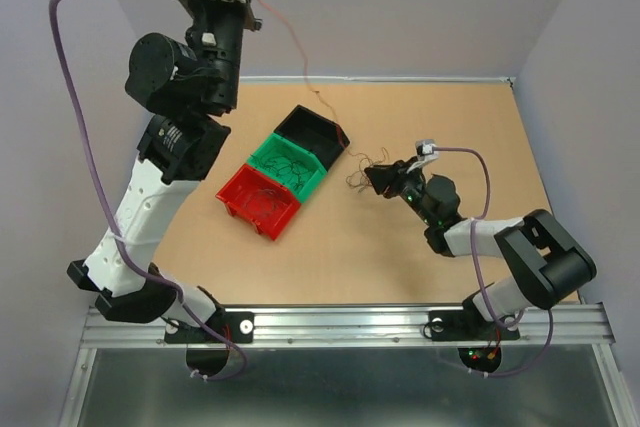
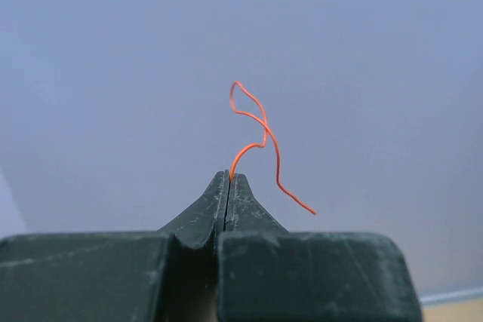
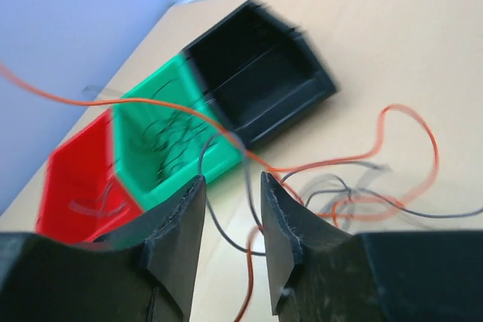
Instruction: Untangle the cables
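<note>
I see the tan table (image 1: 430,107) with both arms bolted at its near edge. The left arm (image 1: 150,197) is raised high at the far left. The right arm (image 1: 530,257) lies low, reaching in toward the middle of the table.

Three bins sit in a diagonal row, touching one another: a black bin (image 1: 312,133) farthest back, a green bin (image 1: 285,164) in the middle and a red bin (image 1: 260,200) nearest me. On my right wrist camera, dark curly strands show inside the green bin (image 3: 162,137). The overhead view shows a few in the red one too.

The left gripper (image 2: 229,179) is pinched fully together on one orange wire (image 2: 266,130), which curls up out of the fingertips against the wall. From above, that orange wire (image 1: 297,42) hangs in a long line down toward the black bin.

The right gripper (image 1: 372,177) is low over the table just right of the bins. Its fingers (image 3: 177,216) stand a narrow gap apart. Thin dark and orange strands cross that gap, and I see nothing pinched; this view is blurred.

The clump of cables (image 1: 362,159) lies on the table below those fingertips, well below the left gripper. In the wrist view its loops (image 3: 355,200) spread to the right.
</note>
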### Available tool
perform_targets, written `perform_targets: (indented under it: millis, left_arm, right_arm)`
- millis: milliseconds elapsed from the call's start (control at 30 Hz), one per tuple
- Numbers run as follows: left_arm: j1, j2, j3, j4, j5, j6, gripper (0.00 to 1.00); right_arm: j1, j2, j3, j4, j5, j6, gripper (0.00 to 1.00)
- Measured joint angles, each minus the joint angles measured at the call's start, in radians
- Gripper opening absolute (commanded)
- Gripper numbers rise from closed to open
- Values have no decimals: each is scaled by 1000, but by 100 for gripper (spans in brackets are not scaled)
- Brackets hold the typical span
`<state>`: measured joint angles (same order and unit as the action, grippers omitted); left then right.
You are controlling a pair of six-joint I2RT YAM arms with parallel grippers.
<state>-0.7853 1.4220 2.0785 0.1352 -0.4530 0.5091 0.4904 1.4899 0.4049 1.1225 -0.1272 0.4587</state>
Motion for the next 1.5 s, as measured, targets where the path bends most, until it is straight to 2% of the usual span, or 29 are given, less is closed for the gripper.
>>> perform_targets:
  millis: [33, 67, 100, 133, 233, 300, 400, 433, 533, 633, 767, 933, 1167, 1500]
  left_arm:
    - [53, 8, 3, 3, -15, -13, 0]
    - [95, 16, 2, -3, -17, -29, 0]
    - [134, 19, -9, 0, -9, -45, 0]
    - [186, 19, -46, 1, 12, -74, 0]
    - [280, 18, -146, 3, 82, -125, 0]
    - [315, 24, -224, 9, 149, -156, 0]
    - [343, 53, -319, 9, 265, -191, 0]
    - [350, 65, -356, 9, 309, -201, 0]
    - [356, 67, -474, 4, 424, -222, 0]
    - [355, 17, -614, 12, 560, -262, 0]
    - [353, -134, -795, 46, 703, -336, 0]
    - [348, -290, -831, 79, 796, -407, 0]
    - [342, -467, -951, 157, 813, -484, 0]
    - [342, -493, -1052, 181, 829, -550, 0]
  right_arm:
    - [0, -11, 0, -18, 49, 9, 38]
    - [0, -27, 0, -35, 101, 16, 31]
    - [-1, -40, 0, -46, 143, 20, 31]
    - [-1, -58, -1, -68, 208, 31, 23]
    - [-2, -100, -13, -99, 315, 42, 13]
    - [-5, -132, -30, -113, 370, 44, 13]
    - [-5, -179, -55, -131, 431, 40, 33]
    - [-6, -190, -58, -137, 432, 35, 56]
    - [-6, -205, -60, -141, 381, 2, 90]
    - [-7, -160, -53, -121, 231, -48, 100]
    - [-10, -2, -11, -55, -35, -98, 100]
    - [16, 157, 68, 6, -281, -113, 100]
    - [82, 175, 126, 70, -373, -159, 98]
    - [166, 322, 286, 89, -452, -168, 91]
